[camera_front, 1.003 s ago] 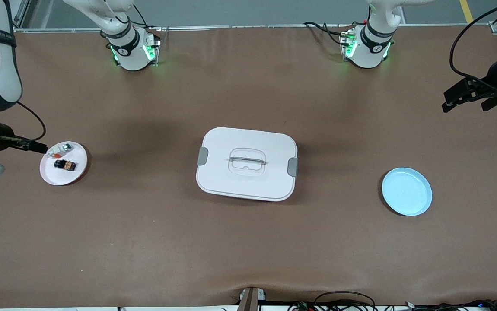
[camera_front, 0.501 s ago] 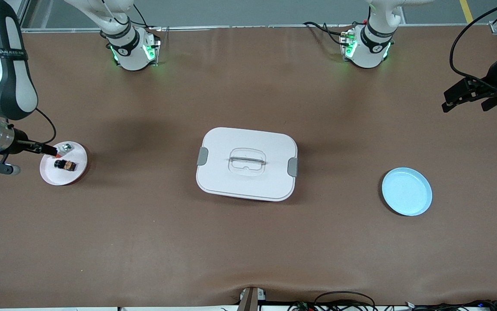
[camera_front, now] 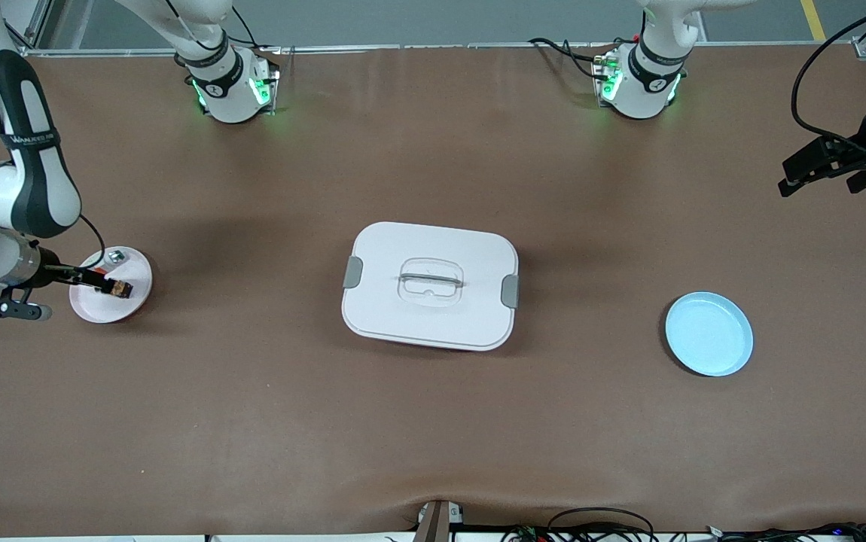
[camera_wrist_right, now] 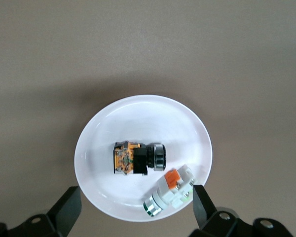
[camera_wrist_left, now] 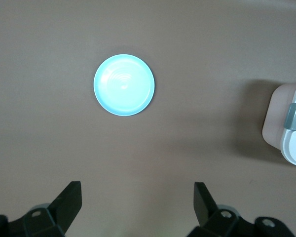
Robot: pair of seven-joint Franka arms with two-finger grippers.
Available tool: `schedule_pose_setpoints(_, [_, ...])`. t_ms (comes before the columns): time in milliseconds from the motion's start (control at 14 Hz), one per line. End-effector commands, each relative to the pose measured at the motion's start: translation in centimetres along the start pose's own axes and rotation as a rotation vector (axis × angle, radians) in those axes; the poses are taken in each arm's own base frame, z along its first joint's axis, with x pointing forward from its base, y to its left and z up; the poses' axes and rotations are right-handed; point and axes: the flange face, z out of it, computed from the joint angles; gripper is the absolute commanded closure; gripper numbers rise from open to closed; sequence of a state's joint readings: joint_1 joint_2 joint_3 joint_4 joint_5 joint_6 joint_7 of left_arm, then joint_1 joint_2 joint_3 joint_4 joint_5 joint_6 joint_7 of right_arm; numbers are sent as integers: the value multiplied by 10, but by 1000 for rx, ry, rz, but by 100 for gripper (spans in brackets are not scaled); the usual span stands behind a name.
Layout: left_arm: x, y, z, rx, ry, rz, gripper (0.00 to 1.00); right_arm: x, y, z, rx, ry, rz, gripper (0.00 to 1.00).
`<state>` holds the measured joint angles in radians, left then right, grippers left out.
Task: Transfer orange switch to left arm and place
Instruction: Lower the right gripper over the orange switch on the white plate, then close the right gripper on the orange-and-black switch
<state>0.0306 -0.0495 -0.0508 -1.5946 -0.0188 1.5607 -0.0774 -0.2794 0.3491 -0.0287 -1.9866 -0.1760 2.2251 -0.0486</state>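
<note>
From where I sit, the job has barely begun: the orange switch [camera_wrist_right: 138,158] lies on its side in the white plate [camera_wrist_right: 138,116] at the right arm's end of the table, just beside a whitish part with green and red bits [camera_wrist_right: 170,192], and nothing grips it yet. My right gripper [camera_wrist_right: 135,207] hangs over that plate with its fingers spread wide and empty, the switch lying in line with the gap between them, so I judge the pick to be the step in hand. The left gripper [camera_wrist_left: 136,202] waits up over the left arm's end of the table, fingers likewise apart and holding nothing, with the blue plate [camera_front: 708,333] below it empty. The box [camera_front: 430,284] sits shut in the middle of the table, squarely between the two plates. What is left, as I read it, is the grasp, a handover that keeps clear of the box, and presumably the set-down in the blue plate. The table [camera_front: 433,436] is covered in a plain brown sheet, slightly rippled along the edge nearest the front camera, where some cables show.
</note>
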Motion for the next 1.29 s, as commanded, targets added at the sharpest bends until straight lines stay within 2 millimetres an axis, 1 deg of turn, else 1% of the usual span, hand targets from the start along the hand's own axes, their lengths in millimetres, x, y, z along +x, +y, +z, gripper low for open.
schedule_pose_setpoints(0, [0,-6,-5,-11,-5,3,0,7,5,16,-9,-2,-11,0])
schedule_pose_setpoints(215, [0,-6,-5,-11,-7,3,0,9,3,25,-9,-2,-16,0])
schedule_pose_setpoints(716, [1,-6,-4,-13,-9,3,0,11,-1,59,-14,-35,-44,0])
schedule_pose_setpoints(859, [1,-6,-3,-13,-12,1,0,11,0,65,-12,-35,-49,0])
schedule_pose_setpoints(1146, [0,-4,-4,-13,-7,6,0,11,6,83,-4,-38,-35,0])
schedule_pose_setpoints(1218, [0,-3,-4,-13,-9,7,0,9,15,90,1,-46,-20,0])
